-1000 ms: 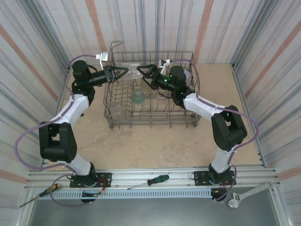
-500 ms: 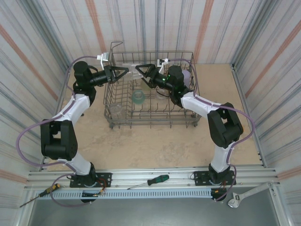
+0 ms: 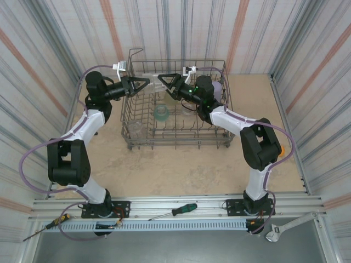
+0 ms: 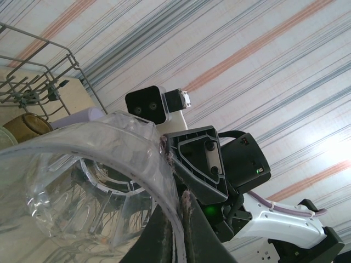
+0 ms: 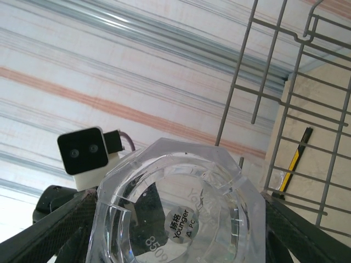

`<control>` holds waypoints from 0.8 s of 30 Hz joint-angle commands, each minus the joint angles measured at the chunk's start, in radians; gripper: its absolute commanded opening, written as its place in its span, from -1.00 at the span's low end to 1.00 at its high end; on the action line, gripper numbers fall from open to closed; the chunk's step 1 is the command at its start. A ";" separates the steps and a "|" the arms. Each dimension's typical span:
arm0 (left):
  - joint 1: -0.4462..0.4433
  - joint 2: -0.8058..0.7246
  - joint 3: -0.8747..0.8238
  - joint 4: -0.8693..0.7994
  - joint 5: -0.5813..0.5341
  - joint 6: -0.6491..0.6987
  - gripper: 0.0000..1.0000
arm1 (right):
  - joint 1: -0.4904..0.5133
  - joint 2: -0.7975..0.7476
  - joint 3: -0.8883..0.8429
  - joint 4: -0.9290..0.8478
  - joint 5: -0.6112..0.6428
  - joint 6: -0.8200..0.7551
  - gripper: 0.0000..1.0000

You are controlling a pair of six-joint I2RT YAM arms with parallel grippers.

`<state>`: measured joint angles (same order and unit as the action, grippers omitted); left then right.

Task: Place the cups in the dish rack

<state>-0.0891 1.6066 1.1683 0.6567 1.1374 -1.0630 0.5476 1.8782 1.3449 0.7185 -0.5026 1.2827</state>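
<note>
Clear cup [image 3: 154, 77] between left end effector [image 3: 146, 83] and right end effector [image 3: 162, 80] above dish rack [image 3: 181, 142].

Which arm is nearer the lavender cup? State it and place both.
Right. The right arm's wrist sits beside the lavender cup at the dish rack's right end; the left arm reaches over the rack's left wall, across the rack from it.

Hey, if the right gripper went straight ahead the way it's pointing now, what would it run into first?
The clear faceted plastic cup: its base faces the right gripper squarely, between its open jaws, while the left gripper pinches the rim. The gap left is hard to judge.
</note>
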 commanded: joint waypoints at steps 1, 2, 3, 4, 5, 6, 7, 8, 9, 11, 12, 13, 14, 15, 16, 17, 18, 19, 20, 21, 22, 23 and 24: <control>-0.006 0.000 0.005 0.040 0.030 -0.001 -1.00 | 0.007 0.018 0.032 0.031 -0.019 0.000 0.56; -0.006 -0.001 0.005 0.040 0.029 0.000 -1.00 | 0.008 0.023 0.034 0.034 -0.025 0.006 0.57; -0.006 -0.002 0.005 0.041 0.029 0.000 -1.00 | 0.009 0.026 0.035 0.044 -0.029 0.013 0.57; -0.006 -0.002 0.005 0.041 0.029 0.000 -1.00 | 0.011 0.028 0.036 0.053 -0.032 0.020 0.56; -0.006 -0.002 0.005 0.041 0.030 0.000 -1.00 | 0.012 0.032 0.037 0.066 -0.036 0.027 0.52; -0.006 -0.002 0.006 0.040 0.030 0.000 -1.00 | 0.012 0.036 0.038 0.077 -0.040 0.032 0.48; -0.006 -0.003 0.005 0.040 0.030 -0.001 -1.00 | 0.012 0.038 0.037 0.084 -0.042 0.033 0.44; -0.006 -0.004 0.005 0.039 0.031 0.000 -1.00 | 0.012 0.039 0.038 0.090 -0.042 0.033 0.36; -0.006 -0.005 0.004 0.032 0.028 0.004 -1.00 | 0.011 0.037 0.037 0.091 -0.041 0.034 0.26; -0.004 -0.012 0.003 -0.011 0.015 0.030 -0.97 | 0.011 0.033 0.036 0.092 -0.040 0.032 0.13; -0.003 -0.016 0.005 -0.037 0.007 0.049 -0.90 | 0.011 0.029 0.034 0.093 -0.040 0.031 0.08; -0.002 -0.020 0.006 -0.057 0.003 0.060 -0.84 | 0.011 0.026 0.034 0.093 -0.041 0.029 0.00; 0.001 -0.023 0.007 -0.067 -0.001 0.066 -0.79 | 0.011 0.024 0.033 0.093 -0.042 0.026 -0.08; 0.006 -0.027 0.006 -0.068 -0.003 0.067 -0.75 | 0.009 0.019 0.031 0.091 -0.044 0.021 -0.16; 0.010 -0.032 0.005 -0.068 -0.005 0.067 -0.69 | 0.009 0.014 0.030 0.090 -0.044 0.016 -0.22; 0.015 -0.038 0.005 -0.071 -0.010 0.071 -0.61 | 0.008 0.011 0.027 0.087 -0.044 0.013 -0.29; 0.021 -0.044 0.001 -0.079 -0.013 0.075 -0.54 | 0.009 0.005 0.025 0.086 -0.044 0.007 -0.37; 0.024 -0.049 0.001 -0.088 -0.017 0.081 -0.48 | 0.009 0.002 0.025 0.085 -0.044 0.003 -0.42; 0.030 -0.053 0.001 -0.095 -0.020 0.084 -0.39 | 0.009 -0.001 0.024 0.082 -0.045 0.000 -0.46; 0.034 -0.058 0.001 -0.101 -0.020 0.088 -0.37 | 0.009 -0.004 0.025 0.079 -0.042 -0.002 -0.51; 0.038 -0.059 0.001 -0.101 -0.019 0.088 -0.35 | 0.009 -0.006 0.025 0.076 -0.041 -0.006 -0.56; 0.040 -0.060 0.001 -0.107 -0.020 0.089 -0.31 | 0.011 -0.007 0.026 0.072 -0.041 -0.009 -0.59; 0.043 -0.062 0.003 -0.117 -0.022 0.092 -0.26 | 0.009 -0.009 0.027 0.070 -0.042 -0.009 -0.59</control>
<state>-0.0582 1.5852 1.1683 0.5644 1.1210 -1.0023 0.5522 1.8977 1.3495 0.7589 -0.5285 1.3075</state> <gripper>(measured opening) 0.356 0.687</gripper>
